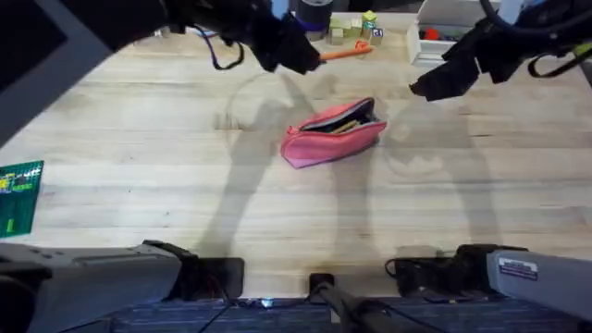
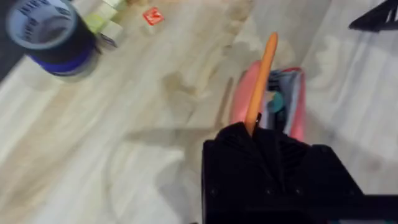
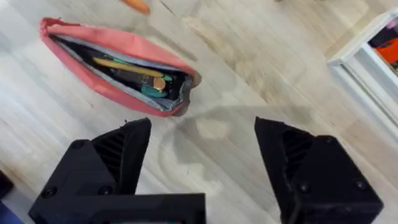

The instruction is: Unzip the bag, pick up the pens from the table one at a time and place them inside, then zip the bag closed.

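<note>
Left claw [image 1: 310,57] clamping the orange pen [image 1: 346,52], hovering raised near the far edge of the desk [image 1: 139,157]; pen [image 2: 261,81] projecting forward from the shut black fingers [image 2: 249,140] in the left wrist view. Right claw [image 1: 435,85] hanging wide apart, gripping nothing, raised toward the far right of the desk; spread fingers [image 3: 118,158] showing in the right wrist view. Pink bag [image 1: 333,134] lying unzipped at mid-desk, between the two claws and apart from both. Bag [image 3: 118,65] gaping open along the zipper, holding several items, including a yellow and a dark one. Roll of tape [image 2: 53,37] and small blocks [image 1: 356,28] sitting by the far edge. Green card [image 1: 18,194] resting at the left edge.
</note>
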